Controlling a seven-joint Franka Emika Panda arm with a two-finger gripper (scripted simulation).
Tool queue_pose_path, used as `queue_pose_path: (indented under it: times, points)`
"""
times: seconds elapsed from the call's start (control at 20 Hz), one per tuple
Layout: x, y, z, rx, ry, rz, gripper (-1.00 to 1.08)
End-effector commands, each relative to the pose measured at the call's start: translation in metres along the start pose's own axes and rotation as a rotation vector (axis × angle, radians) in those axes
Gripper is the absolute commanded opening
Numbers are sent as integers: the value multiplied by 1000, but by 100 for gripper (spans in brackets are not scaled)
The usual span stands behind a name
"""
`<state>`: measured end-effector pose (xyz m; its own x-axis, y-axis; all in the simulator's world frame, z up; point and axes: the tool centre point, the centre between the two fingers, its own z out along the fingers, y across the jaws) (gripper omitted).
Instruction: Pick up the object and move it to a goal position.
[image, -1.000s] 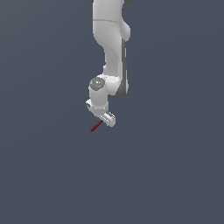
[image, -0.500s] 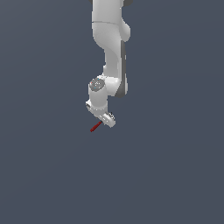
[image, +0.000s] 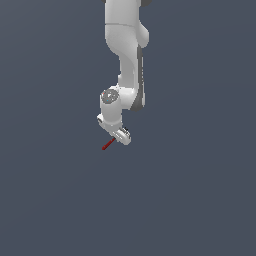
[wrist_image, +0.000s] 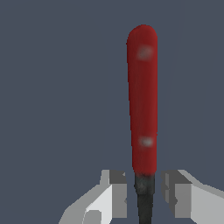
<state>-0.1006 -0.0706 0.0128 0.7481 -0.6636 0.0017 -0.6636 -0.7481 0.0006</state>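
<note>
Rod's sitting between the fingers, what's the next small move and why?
Probably keep the gripper closed on the rod and carry it. In the wrist view its black end lies between the fingers, with what looks like a gap on each side, but it moves with the hand, so it's already held. No goal marker is visible, so which way to carry it isn't clear.

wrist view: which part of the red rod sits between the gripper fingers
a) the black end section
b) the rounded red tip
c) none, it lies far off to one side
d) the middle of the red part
a: in the wrist view the red rod narrows to its black end section, and that part lies between the two fingers of the gripper, while the red length points away from them.
</note>
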Motion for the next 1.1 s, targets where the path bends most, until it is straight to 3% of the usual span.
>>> queue_pose_path:
  times: [0.0,0.45,1.05]
  points:
    - [3,0,-6,1,1,0,-100]
    - [29,4,-52,0,1,0,-100]
    - [88,10,-158,-1,1,-3,-100]
